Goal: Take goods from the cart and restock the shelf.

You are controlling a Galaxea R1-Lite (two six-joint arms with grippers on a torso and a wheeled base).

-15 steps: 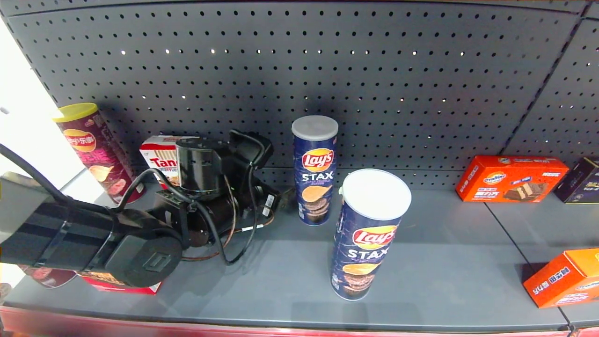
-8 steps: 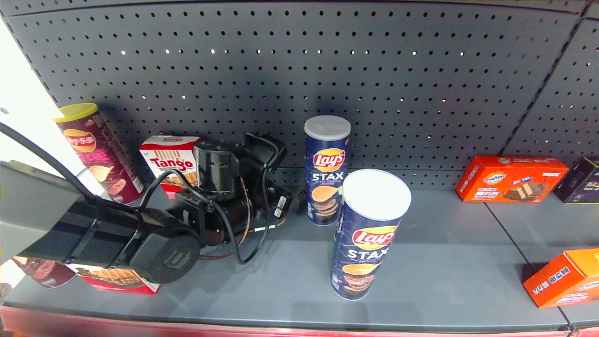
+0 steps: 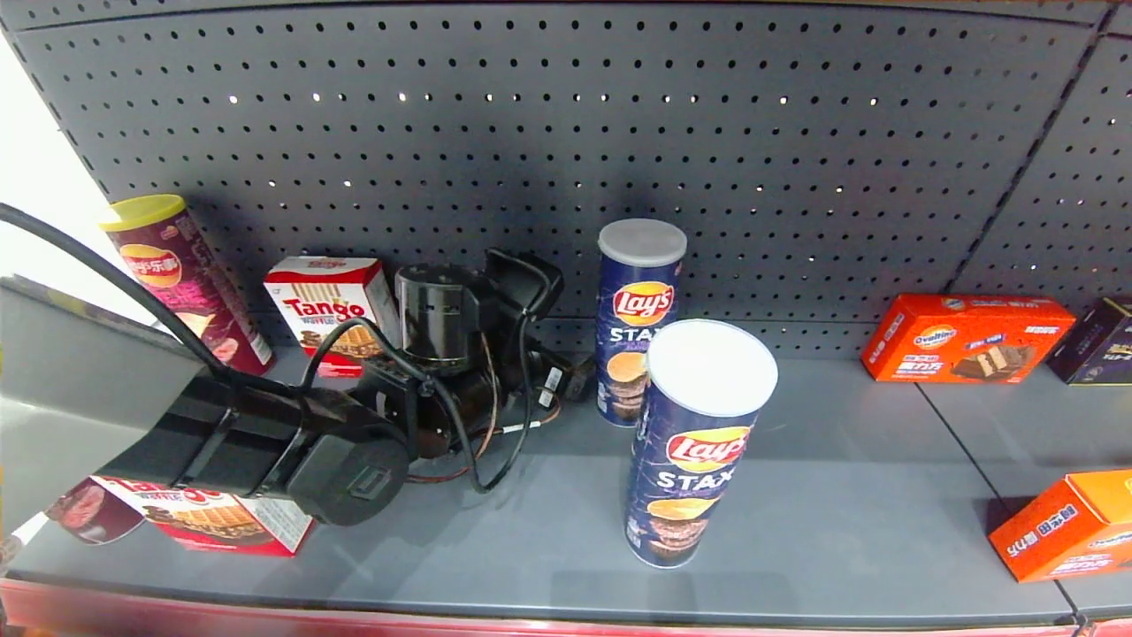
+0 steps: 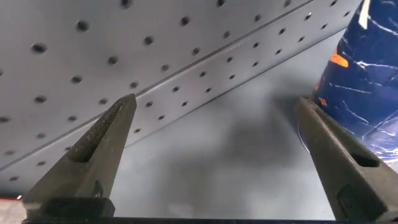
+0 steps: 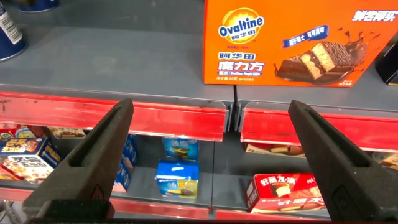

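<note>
- The left gripper (image 4: 214, 101) is hovering low over the shelf (image 3: 849, 495) close to its back edge, facing the perforated back panel (image 3: 566, 133). Its jaws are standing wide apart and are holding nothing.
- The rear blue chip can (image 3: 640, 323) is standing upright near the back edge, around the middle of the shelf. In the left wrist view this can (image 4: 367, 81) is lying outside the jaws, just beside one finger (image 4: 336, 155); whether the two are touching cannot be told.
- The front blue chip can (image 3: 694, 442) is standing upright nearer the front edge, just in front of the rear can and overlapping it in the head view.
- The right gripper (image 5: 210, 104) is hanging in front of the shelf's red front rail (image 5: 168, 115), its jaws spread wide and gripping nothing.
- An orange box (image 5: 292, 40) is resting on the shelf just behind that rail, and packaged goods (image 5: 177, 177) are sitting on the lower shelf beneath.
- A maroon can with a yellow lid (image 3: 181, 287) is leaning at the back left corner, with an upright wafer box (image 3: 327, 301) just beside it.
- A second wafer box (image 3: 203, 522) is standing upright at the front left corner, partly under the left arm.
- Another orange box (image 3: 968, 339) is lying along the back edge towards the right end, with a dark box (image 3: 1105, 341) beside it.
</note>
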